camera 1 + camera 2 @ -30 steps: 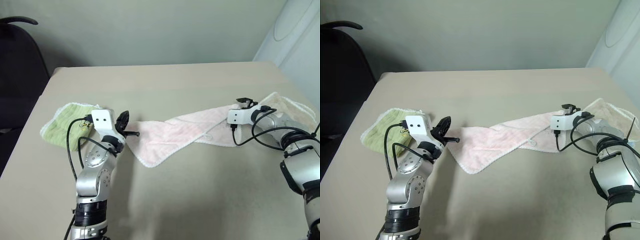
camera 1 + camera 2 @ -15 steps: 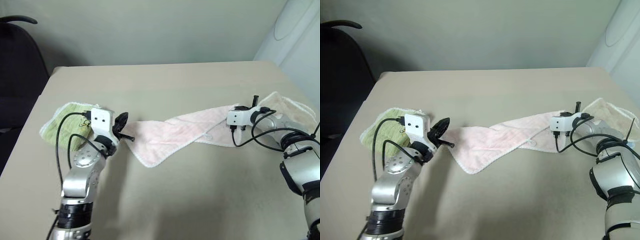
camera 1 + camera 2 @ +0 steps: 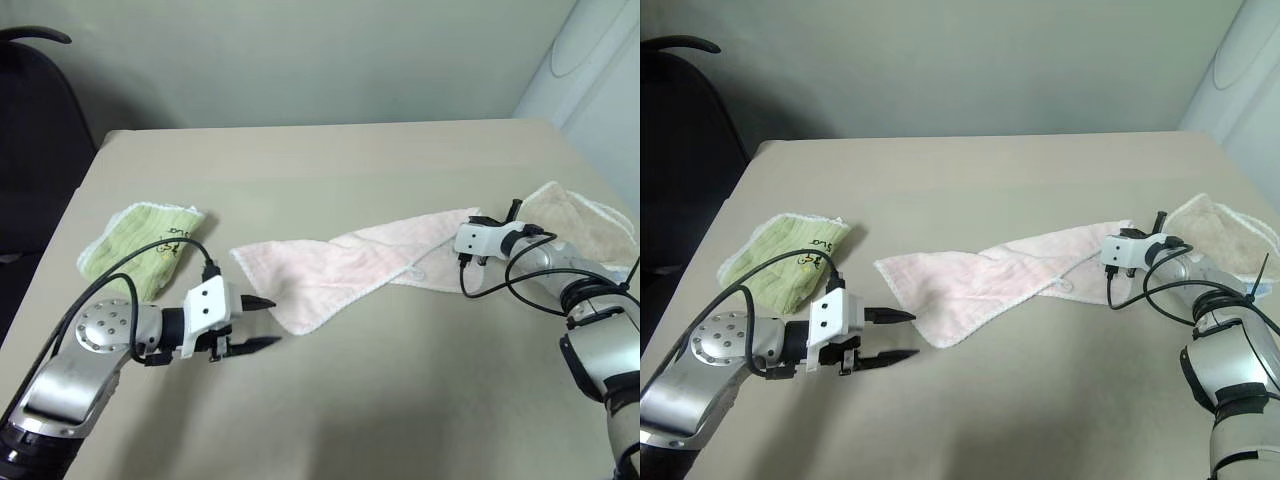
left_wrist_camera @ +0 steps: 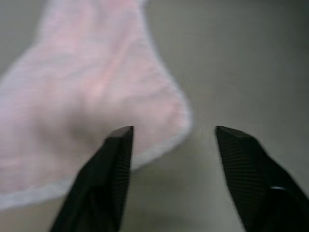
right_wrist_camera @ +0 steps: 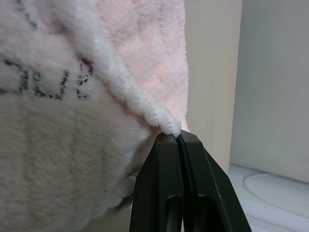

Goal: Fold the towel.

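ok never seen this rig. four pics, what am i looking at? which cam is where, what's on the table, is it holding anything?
A two-armed humanoid robot standing at a beige table. The two wide pictures come from a stereo camera on its head, looking down over both arms. The two close-ups come from cameras on its wrists, looking along each hand's black fingers.

On the table: a pale pink towel lying stretched out, a lime-green towel at the robot's left, and a beige-tan towel at its right.

The right hand is shut, pinching the pink towel's whitish edge. The left hand is open, holds nothing and sits just short of the pink towel's near corner. A dark chair stands beyond the table.
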Robot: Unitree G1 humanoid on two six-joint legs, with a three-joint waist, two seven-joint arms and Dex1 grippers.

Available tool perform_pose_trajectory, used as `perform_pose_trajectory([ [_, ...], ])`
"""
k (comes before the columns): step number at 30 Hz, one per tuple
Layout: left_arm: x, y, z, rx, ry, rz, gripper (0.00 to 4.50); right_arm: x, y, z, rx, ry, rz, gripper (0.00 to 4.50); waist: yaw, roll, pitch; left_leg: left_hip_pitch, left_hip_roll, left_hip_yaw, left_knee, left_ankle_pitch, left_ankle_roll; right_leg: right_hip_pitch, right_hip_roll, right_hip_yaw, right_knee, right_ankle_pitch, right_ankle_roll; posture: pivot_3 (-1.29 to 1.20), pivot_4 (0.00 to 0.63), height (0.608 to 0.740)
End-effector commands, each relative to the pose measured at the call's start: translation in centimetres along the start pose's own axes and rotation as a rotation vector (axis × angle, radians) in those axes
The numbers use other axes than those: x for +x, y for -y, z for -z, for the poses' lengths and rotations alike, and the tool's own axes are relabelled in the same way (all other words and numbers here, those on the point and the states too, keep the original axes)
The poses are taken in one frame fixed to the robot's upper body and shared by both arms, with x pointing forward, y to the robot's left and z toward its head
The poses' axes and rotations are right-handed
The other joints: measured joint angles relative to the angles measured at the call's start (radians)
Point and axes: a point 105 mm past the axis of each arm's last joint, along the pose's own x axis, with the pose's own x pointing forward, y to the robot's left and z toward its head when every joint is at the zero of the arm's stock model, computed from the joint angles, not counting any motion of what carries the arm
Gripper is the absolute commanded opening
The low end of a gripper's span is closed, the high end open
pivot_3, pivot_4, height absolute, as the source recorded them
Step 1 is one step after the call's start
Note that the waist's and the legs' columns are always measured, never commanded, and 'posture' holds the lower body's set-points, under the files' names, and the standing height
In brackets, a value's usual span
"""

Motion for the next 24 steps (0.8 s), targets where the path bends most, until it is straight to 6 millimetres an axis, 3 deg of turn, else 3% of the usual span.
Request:
perform_pose_trajectory([
  [1,1.1,0.0,0.4,0.110,-0.042,0.061,4.49,-0.5,0.7,0.3,0.056,0.013,0.069,0.00,0.000,0.000,0.000,0.000,0.000,0.000,0.000,0.000,0.000,0.000,0.000,0.000,0.000,0.000,0.000,0.00,0.150,0.740],
  [7,3.2,-1.2,1.8,0.172,-0.086,0.087,4.49,-1.1,-0.3,0.5,0.095,0.029,0.071,0.00,-0.002,0.000,0.000,-0.001,0.001,-0.001,0.001,0.000,0.001,0.000,-0.001,-0.001,-0.001,0.000,0.000,0.00,0.150,0.740],
  [13,4.9,-2.9,2.0,0.205,-0.085,0.061,4.49,-1.7,-0.9,1.0,0.116,0.024,0.073,0.00,0.004,0.005,-0.003,-0.001,0.001,-0.003,0.002,0.000,0.001,0.003,-0.002,-0.004,-0.002,0.000,0.000,0.00,0.150,0.740],
  [17,5.2,-2.9,2.0,0.215,-0.073,0.074,3.59,-1.9,-1.1,1.1,0.119,0.025,0.071,0.00,0.004,0.006,-0.004,-0.001,0.001,-0.003,0.002,0.000,0.002,0.004,-0.003,-0.006,-0.002,0.000,0.000,0.00,0.150,0.740],
  [24,4.8,-2.5,1.6,0.212,-0.047,0.078,1.03,-1.8,-0.5,1.1,0.104,0.025,0.071,0.00,0.000,0.006,-0.004,-0.001,0.001,-0.004,0.002,0.000,0.002,0.003,-0.003,-0.006,-0.002,0.000,0.000,0.00,0.150,0.740],
])
